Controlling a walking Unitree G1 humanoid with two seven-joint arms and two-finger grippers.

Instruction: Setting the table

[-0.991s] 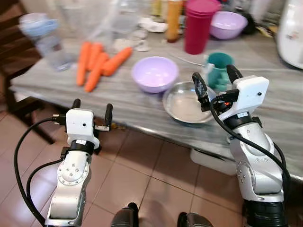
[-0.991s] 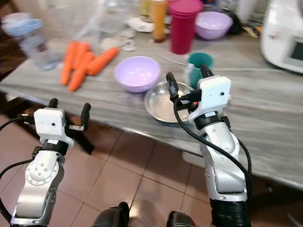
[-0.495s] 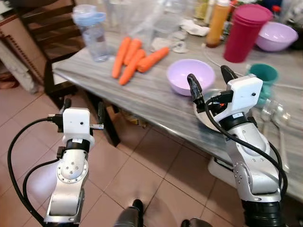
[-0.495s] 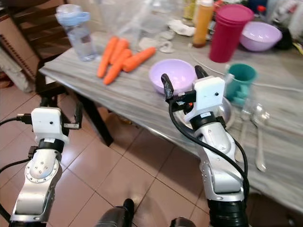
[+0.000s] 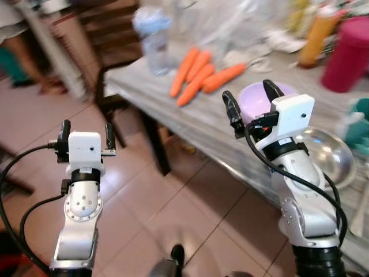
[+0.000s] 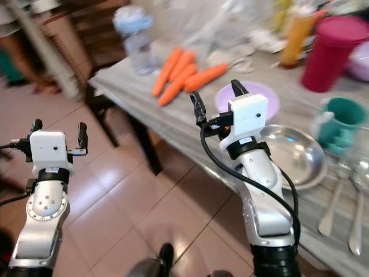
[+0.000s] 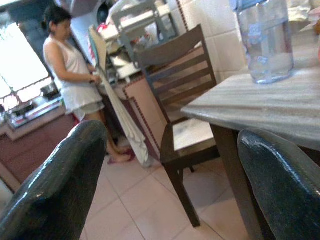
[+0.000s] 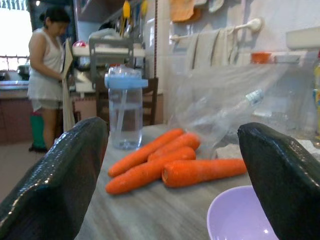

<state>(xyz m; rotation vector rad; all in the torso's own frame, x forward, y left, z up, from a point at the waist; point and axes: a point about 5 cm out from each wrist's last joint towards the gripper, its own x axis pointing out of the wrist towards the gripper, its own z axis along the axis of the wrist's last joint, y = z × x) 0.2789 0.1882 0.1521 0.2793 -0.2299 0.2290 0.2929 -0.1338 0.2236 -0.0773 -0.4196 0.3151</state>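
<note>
Nearest us, our left gripper (image 5: 84, 130) hangs over the tiled floor (image 5: 144, 213) short of the table corner, its fingers spread and holding nothing. Our right gripper (image 5: 249, 101) is raised above the grey table (image 5: 202, 118), fingers also spread and empty, with the lilac bowl (image 8: 240, 220) just beyond its tips and the steel plate (image 6: 294, 154) to its right. Further back lie carrots (image 8: 165, 162), a water bottle (image 8: 125, 112), and a person (image 8: 45, 75) standing in the kitchen.

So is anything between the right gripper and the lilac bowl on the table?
Nothing visible. The right gripper is open, held above the table edge and facing the lilac bowl. Past the bowl lie the carrots.
</note>
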